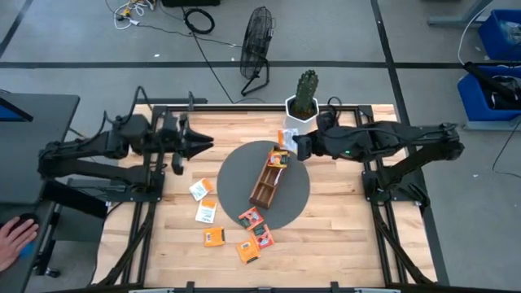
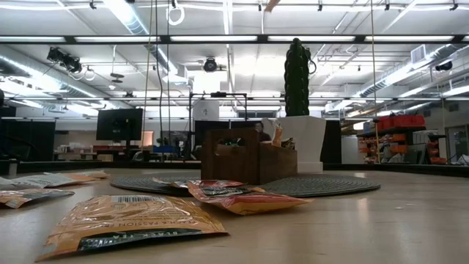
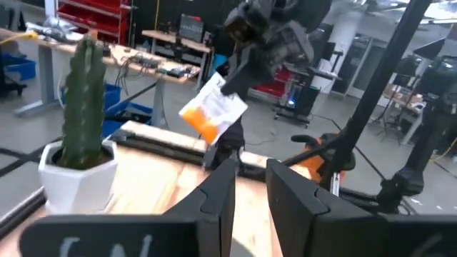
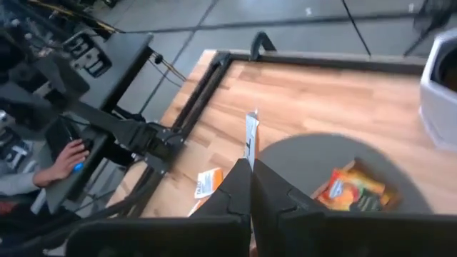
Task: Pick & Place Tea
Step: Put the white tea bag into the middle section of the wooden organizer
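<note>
My right gripper (image 1: 291, 146) is shut on one orange-and-white tea sachet (image 3: 213, 111), held in the air over the far end of the brown wooden tray (image 1: 269, 181). The tray stands on a round grey mat (image 1: 236, 175) and has orange sachets (image 4: 353, 188) in its far compartment. Several more tea sachets (image 1: 206, 212) lie flat on the table near the mat's left and near edges, and they fill the low view's foreground (image 2: 124, 220). My left gripper (image 1: 203, 145) hovers at the far left, pointing level toward the mat, open with nothing between its fingers (image 3: 218, 196). My right gripper pinches the sachet by one edge (image 4: 250, 148) between its two shut fingers. In the left wrist view the sachet hangs tilted below the fingers, held at its upper corner (image 3: 216, 87). It is lifted clear of the tray and mat.
A cactus in a white pot (image 1: 303, 107) stands at the table's far edge, just beside my right gripper. A person's hand (image 1: 16, 238) rests on a desk left of the table. Bare wood lies right of the mat.
</note>
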Robot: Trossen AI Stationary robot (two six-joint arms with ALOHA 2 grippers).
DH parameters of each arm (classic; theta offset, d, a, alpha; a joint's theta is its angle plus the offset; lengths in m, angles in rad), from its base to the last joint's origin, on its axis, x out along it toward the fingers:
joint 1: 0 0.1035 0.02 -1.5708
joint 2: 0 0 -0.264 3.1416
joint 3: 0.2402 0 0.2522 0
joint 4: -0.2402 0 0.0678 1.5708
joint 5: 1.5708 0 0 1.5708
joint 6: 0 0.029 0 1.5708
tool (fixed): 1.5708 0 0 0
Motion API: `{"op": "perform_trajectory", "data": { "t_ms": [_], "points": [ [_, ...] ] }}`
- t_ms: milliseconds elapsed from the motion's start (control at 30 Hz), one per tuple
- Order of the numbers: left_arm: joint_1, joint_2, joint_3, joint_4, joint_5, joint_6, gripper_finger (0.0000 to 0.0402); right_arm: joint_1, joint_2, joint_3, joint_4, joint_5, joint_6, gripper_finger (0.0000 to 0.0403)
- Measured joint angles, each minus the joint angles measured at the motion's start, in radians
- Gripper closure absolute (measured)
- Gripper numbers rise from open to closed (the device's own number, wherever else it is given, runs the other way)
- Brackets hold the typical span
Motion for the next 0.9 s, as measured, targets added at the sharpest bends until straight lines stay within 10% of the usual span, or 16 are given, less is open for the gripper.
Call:
{"op": "perform_trajectory", "data": {
  "t_ms": [900],
  "points": [
    [0.001, -0.502, -0.241, -0.196, -0.203, 0.180, 0.0319, -0.040, 0.387, -0.001, -0.014, -0.188, 0.721, 0.0403]
  ]
}}
